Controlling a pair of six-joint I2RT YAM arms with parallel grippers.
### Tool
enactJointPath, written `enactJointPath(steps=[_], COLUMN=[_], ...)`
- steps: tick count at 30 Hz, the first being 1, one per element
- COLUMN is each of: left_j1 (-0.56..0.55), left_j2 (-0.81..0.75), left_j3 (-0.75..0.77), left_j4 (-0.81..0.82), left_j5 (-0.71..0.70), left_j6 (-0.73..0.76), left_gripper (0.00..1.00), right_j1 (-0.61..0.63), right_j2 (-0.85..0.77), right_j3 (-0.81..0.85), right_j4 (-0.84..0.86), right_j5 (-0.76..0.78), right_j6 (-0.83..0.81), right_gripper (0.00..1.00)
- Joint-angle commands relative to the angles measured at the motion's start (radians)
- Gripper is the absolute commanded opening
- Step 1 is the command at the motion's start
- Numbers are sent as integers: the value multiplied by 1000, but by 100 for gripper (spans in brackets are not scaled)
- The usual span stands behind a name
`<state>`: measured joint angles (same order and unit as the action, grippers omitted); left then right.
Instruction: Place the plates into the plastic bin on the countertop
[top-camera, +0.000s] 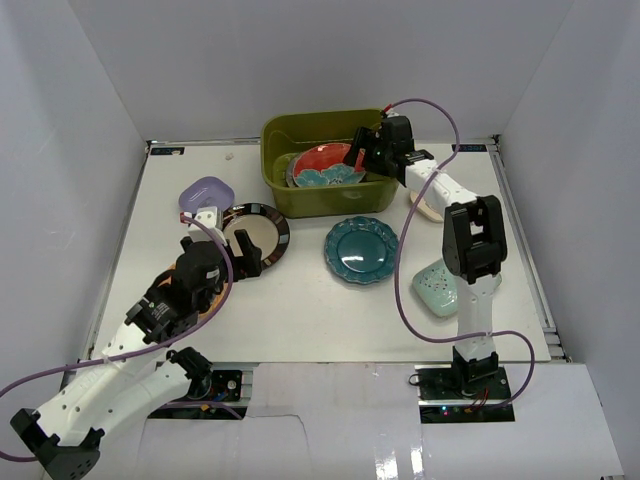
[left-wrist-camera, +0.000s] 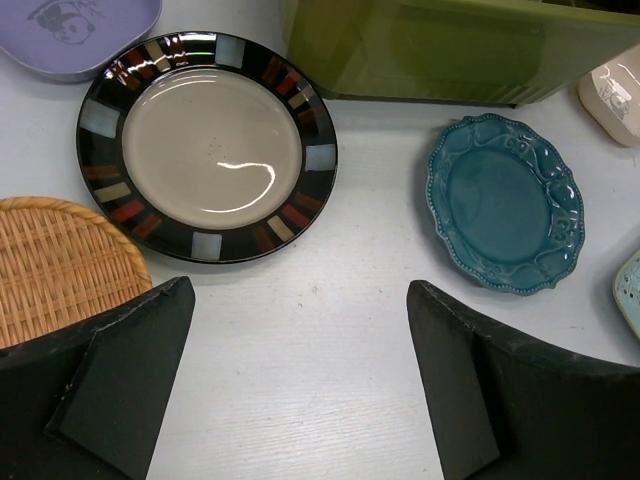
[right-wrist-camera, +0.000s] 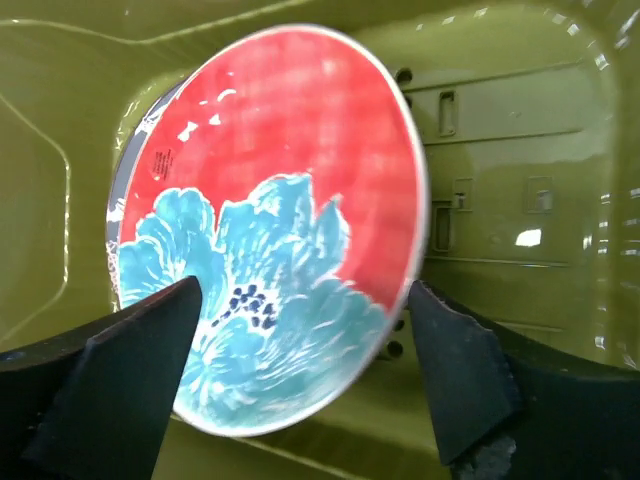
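Note:
The olive-green plastic bin (top-camera: 275, 128) stands at the back of the white countertop (top-camera: 300, 310). Inside it the red plate with a teal flower (right-wrist-camera: 290, 180) leans tilted against a grey plate (right-wrist-camera: 128, 170). My right gripper (right-wrist-camera: 302, 290) hangs open inside the bin (right-wrist-camera: 520, 120), its fingers wide on either side of the red plate's (top-camera: 325, 162) lower edge and not touching it. My left gripper (left-wrist-camera: 300, 288) is open and empty over bare countertop, just short of the black-rimmed cream plate (left-wrist-camera: 210, 140). The teal scalloped plate (left-wrist-camera: 508, 205) lies to its right.
A lavender plate (top-camera: 205, 193) lies at the back left. An orange woven plate (left-wrist-camera: 60, 265) sits beside my left fingers. A cream dish (top-camera: 428, 207) and a mint dish (top-camera: 437, 288) lie by the right arm. White walls enclose the surface.

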<state>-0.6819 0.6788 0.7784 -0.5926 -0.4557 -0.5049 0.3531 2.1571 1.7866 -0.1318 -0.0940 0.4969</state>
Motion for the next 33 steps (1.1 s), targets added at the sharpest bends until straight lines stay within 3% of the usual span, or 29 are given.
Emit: enactJointPath(steps=[1, 4, 6, 9, 11, 12, 13, 16, 18, 24, 33], left_j1=[15, 19, 19, 19, 21, 22, 24, 28, 28, 30, 31], left_j2=[-5, -12, -16, -24, -28, -35, -39, -54, -64, -119, -148], left_j3=[-1, -2, -4, -4, -5, -5, -4, -4, -5, -13, -14], left_j4=[20, 20, 20, 20, 19, 17, 16, 14, 13, 13, 16], left_j5=[5, 0, -5, -21, -38, -44, -50, -67, -78, -90, -74], left_j6=[6, 6, 6, 5, 0, -3, -10, -24, -27, -38, -31], left_gripper=[98, 98, 98, 98, 98, 98, 98, 98, 98, 98, 98], right_j1=[20, 40, 59, 110, 139, 182, 210, 346, 429, 553, 560], right_j2=[-120, -183, -256, -388, -516, -560, -601, -689, -668, -484, -224], right_j3=[71, 76, 30, -73, -272, -359, -538, -814, -883, -900, -833], right_j4=[8, -11, 1, 72, 160, 285, 355, 602, 728, 799, 896], right_j5=[62, 89, 152, 174, 163, 165, 183, 278, 304, 381, 346], right_j6=[-75, -124, -159, -138, -85, -7, 41, 229, 320, 535, 739], right_gripper=[91, 98, 91, 90, 95, 97, 100, 84, 77, 76, 77])
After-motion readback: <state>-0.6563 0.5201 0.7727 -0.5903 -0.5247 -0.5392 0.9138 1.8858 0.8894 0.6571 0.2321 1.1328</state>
